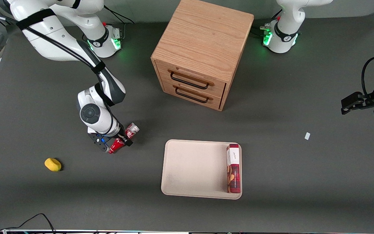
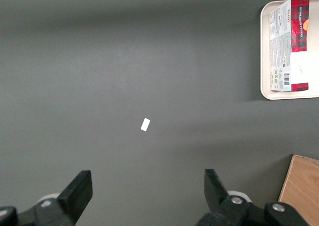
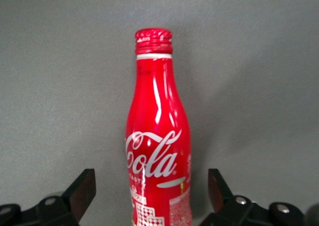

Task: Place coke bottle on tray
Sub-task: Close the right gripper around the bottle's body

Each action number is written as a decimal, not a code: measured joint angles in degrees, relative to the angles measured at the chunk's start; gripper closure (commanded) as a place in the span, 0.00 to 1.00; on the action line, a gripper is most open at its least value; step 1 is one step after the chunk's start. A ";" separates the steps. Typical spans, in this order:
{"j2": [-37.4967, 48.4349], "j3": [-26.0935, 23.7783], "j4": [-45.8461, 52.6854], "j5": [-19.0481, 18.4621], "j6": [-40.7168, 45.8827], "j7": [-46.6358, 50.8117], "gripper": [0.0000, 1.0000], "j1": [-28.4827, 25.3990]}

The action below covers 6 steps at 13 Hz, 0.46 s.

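the coke bottle (image 1: 122, 138) is seen lying on its side on the dark grey counter (image 1: 271, 169), toward the working arm's end, with its silvery base pointed toward the wooden drawer cabinet (image 1: 200, 52) and its red cap nearer to the front camera. the hand (image 1: 115, 143) is lowered over the bottle's body, close to the counter. in the right wrist view the coke bottle (image 3: 158, 141) is framed between the two dark fingers (image 3: 79, 188), and a clear gap is left on each side of it, so the hand (image 3: 152, 191) is spread and the bottle is not pinched.

the tray (image 1: 190, 169) is laid flat on the counter, well apart from the bottle, nearer to the front camera than the cabinet. a red-and-white box (image 1: 234, 168) is laid along the tray's short edge toward the parked arm's end; the same box (image 2: 288, 45) and tray (image 2: 266, 94) are picked up by the left wrist view.

a small yellow object (image 1: 53, 164) is set on the counter near the working arm's end, nearer to the front camera than the bottle. a small white scrap (image 1: 307, 136) is seen on the counter toward the parked arm's end.
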<state>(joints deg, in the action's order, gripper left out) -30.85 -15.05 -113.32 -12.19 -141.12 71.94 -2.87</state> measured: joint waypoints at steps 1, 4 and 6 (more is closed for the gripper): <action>-0.40 -0.02 0.01 0.00 -0.55 0.17 0.04 -0.16; -1.01 -0.02 0.04 -0.01 -0.68 0.36 0.53 -0.34; -1.03 -0.02 0.06 -0.02 -0.68 0.37 0.62 -0.34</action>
<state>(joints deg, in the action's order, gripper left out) -31.87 -15.07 -113.25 -12.22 -141.80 72.32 -3.21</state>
